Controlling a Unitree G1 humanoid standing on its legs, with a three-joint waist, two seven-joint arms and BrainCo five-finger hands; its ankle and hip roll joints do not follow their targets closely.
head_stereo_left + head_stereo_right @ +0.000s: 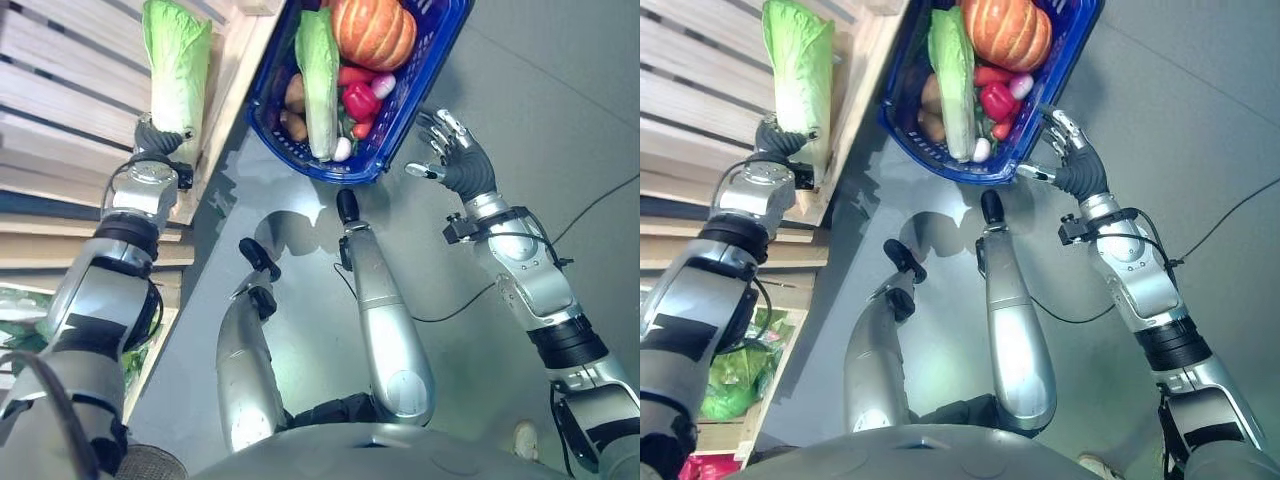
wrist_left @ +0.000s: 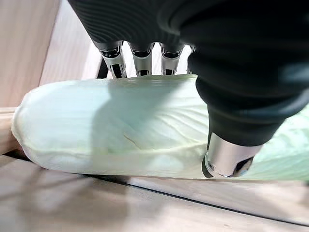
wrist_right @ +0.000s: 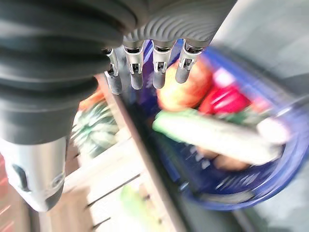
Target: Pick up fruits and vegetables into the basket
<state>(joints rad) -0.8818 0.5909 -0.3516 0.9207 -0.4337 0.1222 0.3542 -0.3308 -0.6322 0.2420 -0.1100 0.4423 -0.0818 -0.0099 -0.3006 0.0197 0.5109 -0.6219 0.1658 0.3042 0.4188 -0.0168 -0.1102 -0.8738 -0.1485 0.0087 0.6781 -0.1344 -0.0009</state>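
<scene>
A pale green napa cabbage (image 1: 178, 60) lies on the slatted wooden shelf (image 1: 60, 90) at my left. My left hand (image 1: 158, 138) grips its stem end; in the left wrist view the fingers (image 2: 137, 60) reach over the far side of the cabbage (image 2: 120, 125) and the thumb (image 2: 227, 154) presses its near side. The blue basket (image 1: 330, 170) stands beside the shelf, holding an orange pumpkin (image 1: 372, 30), a second napa cabbage (image 1: 318, 80), a red pepper (image 1: 360, 100) and smaller vegetables. My right hand (image 1: 462, 160) hovers open just right of the basket's rim, holding nothing.
The shelf's edge (image 1: 225, 90) runs close along the basket's left side. More green produce (image 1: 735, 370) sits on a lower shelf level. Grey floor (image 1: 560, 100) spreads to the right of the basket. A dark green striped vegetable (image 3: 94, 128) lies on the wooden shelf.
</scene>
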